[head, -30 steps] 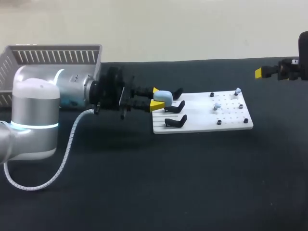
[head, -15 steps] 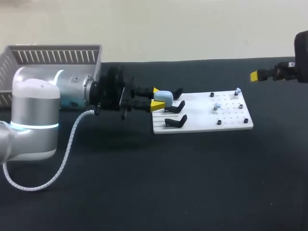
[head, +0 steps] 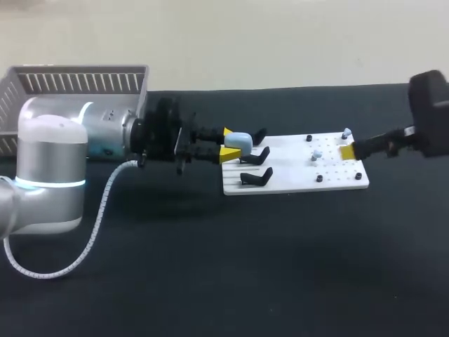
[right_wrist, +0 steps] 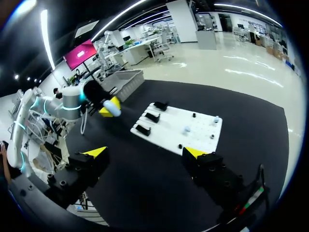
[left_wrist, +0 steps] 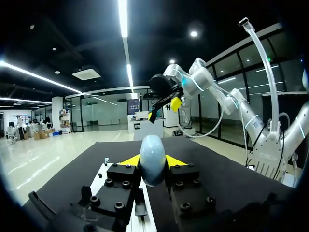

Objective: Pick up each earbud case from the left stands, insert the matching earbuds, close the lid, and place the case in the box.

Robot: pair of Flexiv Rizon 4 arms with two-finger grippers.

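My left gripper is shut on a pale blue earbud case, held just off the left end of the white board, beside the black stands. The left wrist view shows the case upright between the yellow tips. Two small pale earbuds sit on pegs on the board's right half. My right gripper hangs open over the board's right end, with nothing in it. In the right wrist view its gripper is above the board, and the held case lies beyond it.
A white slatted basket stands at the back left, behind my left arm. Three black stands line the board's left side. Small black pegs dot the board's right half.
My right arm has come in from the far right edge, moving left until its gripper is over the board's right end. The left arm and the case have not moved.
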